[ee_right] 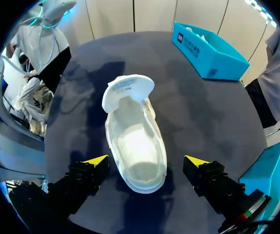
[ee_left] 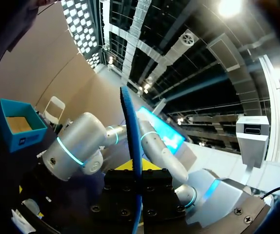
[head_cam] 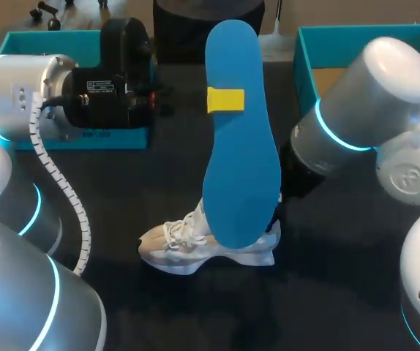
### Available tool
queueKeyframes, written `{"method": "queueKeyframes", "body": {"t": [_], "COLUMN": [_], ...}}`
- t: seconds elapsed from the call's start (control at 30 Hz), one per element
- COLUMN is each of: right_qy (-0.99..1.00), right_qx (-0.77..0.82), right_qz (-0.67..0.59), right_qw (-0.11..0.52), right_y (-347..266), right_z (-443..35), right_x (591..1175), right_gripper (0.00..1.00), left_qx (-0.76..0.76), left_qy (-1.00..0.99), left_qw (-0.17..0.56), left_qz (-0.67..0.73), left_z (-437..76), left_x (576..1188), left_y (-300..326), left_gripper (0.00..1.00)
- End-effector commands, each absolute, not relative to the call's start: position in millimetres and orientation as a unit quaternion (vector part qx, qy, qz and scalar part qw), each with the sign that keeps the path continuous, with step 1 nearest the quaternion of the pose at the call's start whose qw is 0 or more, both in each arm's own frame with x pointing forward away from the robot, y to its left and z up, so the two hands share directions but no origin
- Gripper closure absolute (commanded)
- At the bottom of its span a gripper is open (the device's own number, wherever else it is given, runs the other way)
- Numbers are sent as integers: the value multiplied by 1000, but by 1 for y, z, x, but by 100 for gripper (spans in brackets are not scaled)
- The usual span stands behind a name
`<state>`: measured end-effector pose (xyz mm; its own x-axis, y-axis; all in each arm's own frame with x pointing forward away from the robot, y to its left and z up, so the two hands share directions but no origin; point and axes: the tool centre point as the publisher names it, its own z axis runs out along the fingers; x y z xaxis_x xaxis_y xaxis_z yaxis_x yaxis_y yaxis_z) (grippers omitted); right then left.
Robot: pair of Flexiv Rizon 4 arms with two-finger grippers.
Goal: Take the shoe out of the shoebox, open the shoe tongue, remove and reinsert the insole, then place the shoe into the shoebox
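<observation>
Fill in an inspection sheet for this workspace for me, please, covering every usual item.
Surface: dark table, no spills seen.
Job's things: white shoe lies on the table outside the boxes, tongue folded open, insole out. Blue insole is held upright above the shoe. Teal box at the far right, second teal box at the far left.
Clutter: nothing seen.
Grippers: left gripper is shut on the insole. Right gripper is open above the shoe, tips either side and apart from it.
Cables: white ribbed conduit runs along the left arm, away from the shoe.
Surroundings: nothing seen reaching over the table.
</observation>
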<state>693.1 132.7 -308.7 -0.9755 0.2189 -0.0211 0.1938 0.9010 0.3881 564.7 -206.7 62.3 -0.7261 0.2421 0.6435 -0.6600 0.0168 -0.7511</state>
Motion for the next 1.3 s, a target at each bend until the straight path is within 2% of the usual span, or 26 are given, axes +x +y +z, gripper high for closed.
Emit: {"method": "queueKeyframes", "body": {"t": [0.03,1.03,1.3], "right_qy": [985,986,993], "right_qx": [110,107,65], "right_qz": [127,122,98], "right_qw": [27,26,25], "right_y": [137,139,142], "right_z": [-308,-303,-307], "right_x": [693,692,694], "right_gripper": [0,0,0], "left_qx": [173,173,173], "left_qy": [-626,-626,-626], "left_qw": [325,325,325], "left_qz": [688,688,688], "left_z": [64,64,64], "left_x": [555,555,555], "left_y": [-211,-211,-211], "left_gripper": [100,100,100]}}
